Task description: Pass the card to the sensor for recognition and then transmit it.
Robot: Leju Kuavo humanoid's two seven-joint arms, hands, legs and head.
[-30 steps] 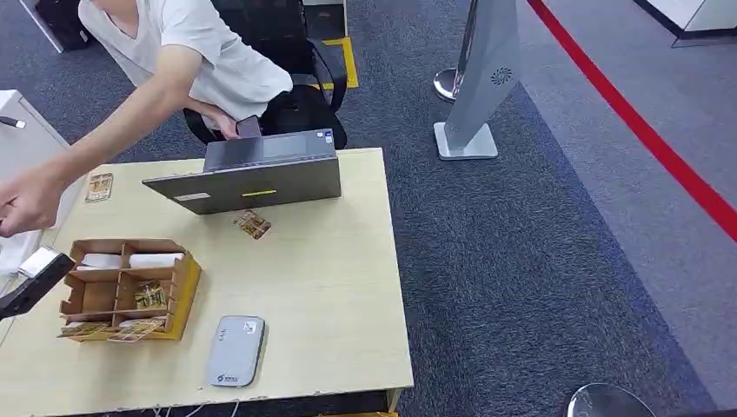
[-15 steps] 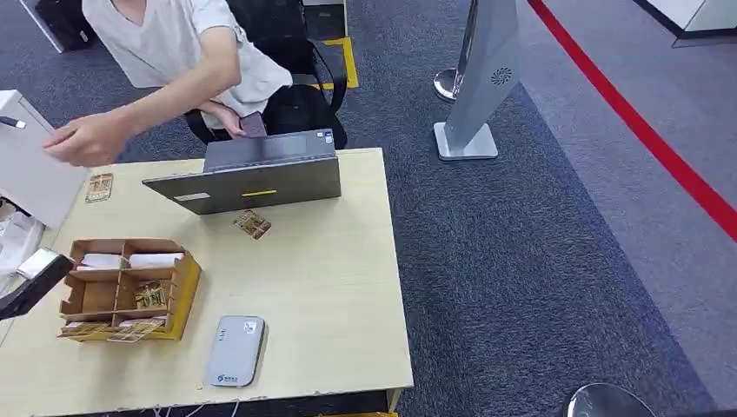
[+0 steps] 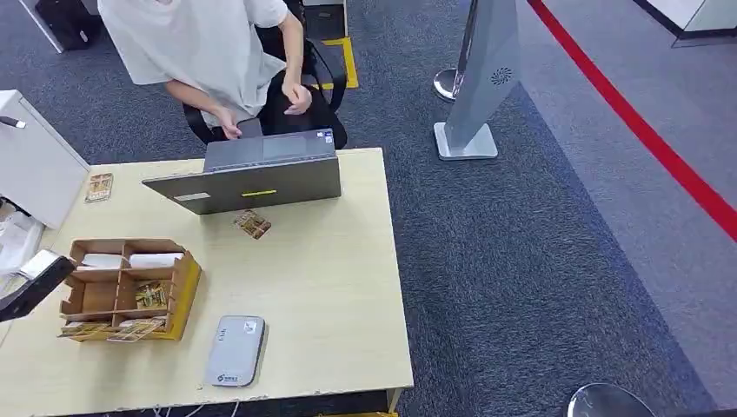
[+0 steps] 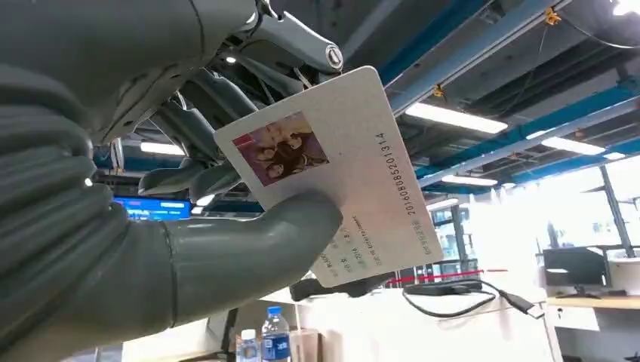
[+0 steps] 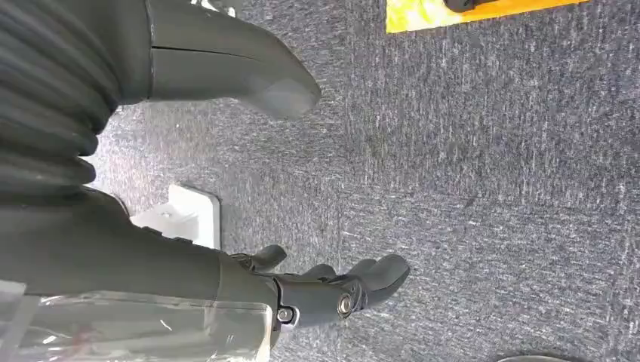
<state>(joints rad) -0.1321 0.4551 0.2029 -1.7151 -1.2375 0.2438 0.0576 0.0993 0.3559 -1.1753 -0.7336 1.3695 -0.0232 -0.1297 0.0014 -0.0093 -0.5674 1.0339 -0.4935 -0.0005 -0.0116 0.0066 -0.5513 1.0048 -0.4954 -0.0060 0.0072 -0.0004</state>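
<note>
The left hand (image 4: 226, 219) pinches the white photo ID card (image 4: 343, 177) between thumb and fingers; it should bring the card flat over the grey rounded sensor (image 3: 235, 350) on the table (image 3: 322, 269); the right hand (image 5: 302, 290) hangs empty, fingers apart

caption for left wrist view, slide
Left hand pinches a white photo ID card between grey thumb and dark fingers.

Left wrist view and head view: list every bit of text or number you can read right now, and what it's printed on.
"2016080852O1314" or close to it, last digits uncertain: along the long edge of the white card that the left hand holds.
Smaller lines of print beside the card's photo: too small to read.
Logo on the grey card reader on the table: too small to read.
Labels on the laptop: blurred.
</note>
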